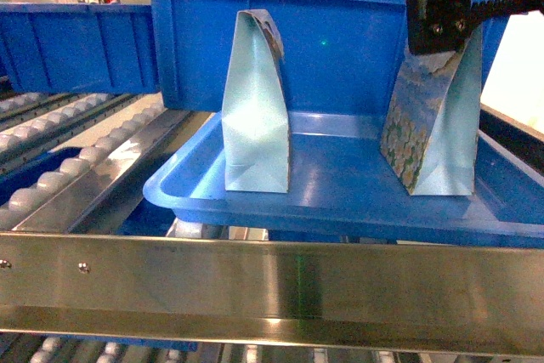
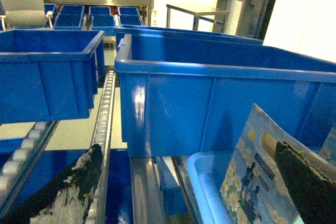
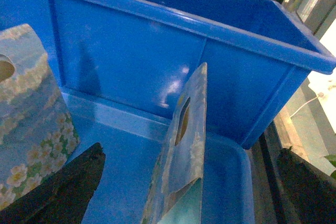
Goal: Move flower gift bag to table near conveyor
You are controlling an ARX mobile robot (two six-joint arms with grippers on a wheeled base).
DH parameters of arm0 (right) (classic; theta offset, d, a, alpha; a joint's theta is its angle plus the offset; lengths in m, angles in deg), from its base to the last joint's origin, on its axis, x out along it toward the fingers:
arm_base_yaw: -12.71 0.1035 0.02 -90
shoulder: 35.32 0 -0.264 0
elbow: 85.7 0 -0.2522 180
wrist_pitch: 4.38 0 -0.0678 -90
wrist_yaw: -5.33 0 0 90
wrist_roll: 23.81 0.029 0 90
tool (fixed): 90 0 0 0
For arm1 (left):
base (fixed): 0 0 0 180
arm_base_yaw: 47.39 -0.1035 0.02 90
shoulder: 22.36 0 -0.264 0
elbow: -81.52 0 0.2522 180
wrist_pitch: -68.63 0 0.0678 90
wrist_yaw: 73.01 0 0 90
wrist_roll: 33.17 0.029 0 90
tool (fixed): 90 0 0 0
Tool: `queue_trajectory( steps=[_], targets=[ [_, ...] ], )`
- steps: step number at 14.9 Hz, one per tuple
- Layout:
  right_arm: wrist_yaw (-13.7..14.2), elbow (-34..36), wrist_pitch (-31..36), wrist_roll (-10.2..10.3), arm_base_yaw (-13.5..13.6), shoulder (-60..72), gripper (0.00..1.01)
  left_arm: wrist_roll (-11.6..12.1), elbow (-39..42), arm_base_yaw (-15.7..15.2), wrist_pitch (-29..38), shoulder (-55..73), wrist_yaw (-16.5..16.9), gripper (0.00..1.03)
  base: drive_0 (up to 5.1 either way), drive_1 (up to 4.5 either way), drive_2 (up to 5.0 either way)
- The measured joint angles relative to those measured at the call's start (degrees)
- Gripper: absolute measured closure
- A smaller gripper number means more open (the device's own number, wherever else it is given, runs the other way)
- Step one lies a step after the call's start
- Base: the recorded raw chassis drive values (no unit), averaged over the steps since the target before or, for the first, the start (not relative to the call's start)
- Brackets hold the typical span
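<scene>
Two flower gift bags stand upright in a shallow blue tray (image 1: 340, 197). My right gripper (image 1: 450, 40) hangs over the right bag (image 1: 429, 138). In the right wrist view that gripper (image 3: 184, 187) is open, its dark fingers (image 3: 58, 187) on either side of this bag's thin top edge (image 3: 186, 129) without touching it. The left bag (image 1: 255, 116) also shows there (image 3: 26, 114). My left gripper (image 2: 189, 187) is open and holds nothing. A flower bag (image 2: 252, 182) stands just inside its right finger (image 2: 310, 182). Conveyor rollers (image 1: 59, 167) run at the left. The table is out of view.
A deep blue bin (image 1: 323, 48) stands right behind the tray, with more blue bins (image 2: 47, 72) to the left and farther back. A shiny steel rail (image 1: 272, 291) crosses the front. A chair (image 2: 23, 3) and a small tan-topped table (image 2: 197, 9) stand far off.
</scene>
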Motion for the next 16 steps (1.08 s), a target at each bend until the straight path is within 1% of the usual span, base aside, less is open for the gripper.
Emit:
queue_trajectory(
  steps=[2,4,6,9,10,11,14,16],
  targets=[
    [-0.24,-0.9,-1.64,1.27,-0.81,2.64,0.03,0.0,0.0,-0.02,-0.02,0.0,0.0,0.05,0.0,0.0,0.0],
    [-1.55,-2.45,-2.8,2.58,-1.51,5.2,0.03,0.0,0.0,-0.02,-0.02,0.0,0.0,0.05,0.0,0.0,0.0],
    [-2.01,-3.67,-3.72,3.58,-1.81,7.17,0.03,0.0,0.0,0.0,0.0,0.0,0.02,0.05,0.0,0.0,0.0],
    [-1.49,-4.24,-3.06,3.8,-2.19,9.31,0.03,0.0,0.0,0.0,-0.02,0.0,0.02,0.05,0.0,0.0,0.0],
    [-1.29,-4.24,-2.97,3.91,-2.25,9.35,0.05,0.0,0.0,0.0,0.0,0.0,0.02,0.05,0.0,0.0,0.0],
    [-0.94,-4.24,-2.23,3.96,-2.23,9.42,0.16,0.0,0.0,-0.02,-0.02,0.0,0.02,0.05,0.0,0.0,0.0],
    [-0.74,-4.24,-1.6,3.76,-2.19,10.05,0.53,0.0,0.0,-0.02,0.0,0.0,0.0,0.05,0.0,0.0,0.0],
    [-0.48,-4.11,-1.09,3.67,-2.19,10.16,0.75,0.0,0.0,-0.02,0.0,0.0,0.0,0.05,0.0,0.0,0.0]
  ],
)
